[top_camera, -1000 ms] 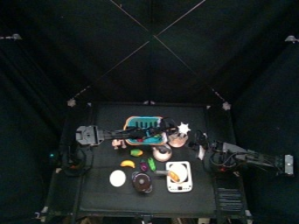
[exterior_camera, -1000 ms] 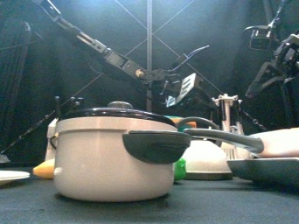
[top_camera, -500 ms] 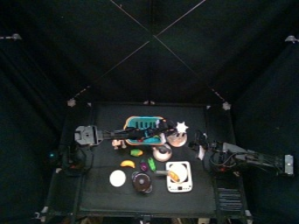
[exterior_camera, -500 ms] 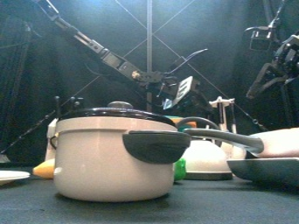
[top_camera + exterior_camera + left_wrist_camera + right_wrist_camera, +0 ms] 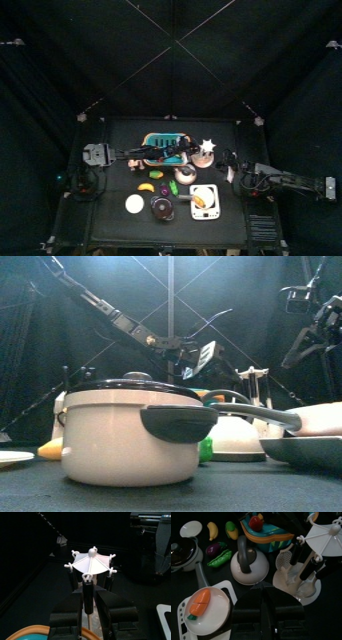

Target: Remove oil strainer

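Note:
The oil strainer point(image 5: 91, 562) hangs below the small whitish, star-like top of the utensil stand beyond the fingertips of my left gripper point(image 5: 90, 583), which is partly open and empty. From above, the strainer point(image 5: 207, 146) is just right of the teal basket point(image 5: 164, 148), over the brownish base of the stand point(image 5: 201, 160). In the front view the strainer point(image 5: 206, 355) is on the stand behind the big pot. In the right wrist view the strainer point(image 5: 328, 534) hangs from a white utensil stand point(image 5: 301, 592). My right gripper point(image 5: 264, 609) rests at the table's right side, away from the strainer.
A large cream pot with a black lid point(image 5: 127, 431) fills the front. A white kettle point(image 5: 250, 567), a plate with a carrot point(image 5: 201, 604), a pea pod point(image 5: 221, 558), a banana point(image 5: 212, 529) and a dark pan point(image 5: 181, 554) crowd the table.
The left gripper has moved slightly to the left in the front view. The right arm has stayed where it was.

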Action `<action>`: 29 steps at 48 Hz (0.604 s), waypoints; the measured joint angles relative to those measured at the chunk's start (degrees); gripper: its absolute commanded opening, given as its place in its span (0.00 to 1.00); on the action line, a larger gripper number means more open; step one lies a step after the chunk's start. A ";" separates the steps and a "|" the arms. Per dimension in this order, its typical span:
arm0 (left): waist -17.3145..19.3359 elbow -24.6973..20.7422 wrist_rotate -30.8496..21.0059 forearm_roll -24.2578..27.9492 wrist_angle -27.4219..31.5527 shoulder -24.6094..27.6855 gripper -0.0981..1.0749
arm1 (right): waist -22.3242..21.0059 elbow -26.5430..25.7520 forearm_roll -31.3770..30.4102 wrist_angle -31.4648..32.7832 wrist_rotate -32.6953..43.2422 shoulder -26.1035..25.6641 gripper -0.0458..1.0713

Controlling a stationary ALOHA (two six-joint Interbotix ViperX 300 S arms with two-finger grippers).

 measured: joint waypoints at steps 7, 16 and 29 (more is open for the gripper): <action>0.00 0.09 0.00 0.00 0.00 0.00 0.56 | 0.00 0.00 0.00 -0.09 0.00 0.00 0.07; 0.00 0.97 0.00 0.00 0.00 -0.79 0.56 | 0.00 0.00 0.09 0.00 0.00 0.00 0.07; -0.09 3.08 0.00 0.00 -0.44 -2.55 0.56 | 0.00 0.00 0.18 0.00 0.09 0.00 0.07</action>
